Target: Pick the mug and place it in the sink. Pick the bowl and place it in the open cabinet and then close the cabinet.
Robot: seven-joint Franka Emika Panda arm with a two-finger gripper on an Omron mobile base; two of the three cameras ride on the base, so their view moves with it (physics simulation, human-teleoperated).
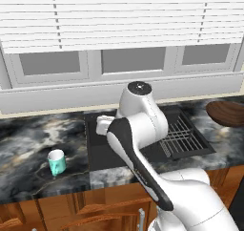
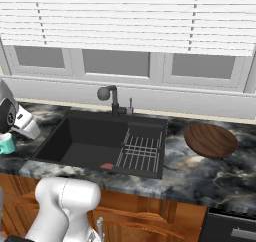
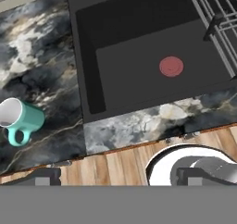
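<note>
The teal mug (image 1: 56, 161) with its white inside stands upright on the marble counter, left of the black sink (image 1: 97, 153). It also shows at the left edge as mug (image 2: 6, 144) and mug (image 3: 21, 119), handle toward the counter's front edge. My gripper (image 3: 121, 176) hovers open above the sink's front left corner, nothing between its fingers, the mug off to its left. The brown wooden bowl (image 2: 210, 140) rests on the counter right of the sink (image 2: 90, 136). The cabinet is out of view.
A grey wire rack (image 2: 141, 153) fills the sink's right side, a red drain plug (image 3: 171, 66) lies on its floor, and a dark faucet (image 2: 111, 97) stands behind it. Wood under-counter doors run below; a window with blinds is behind.
</note>
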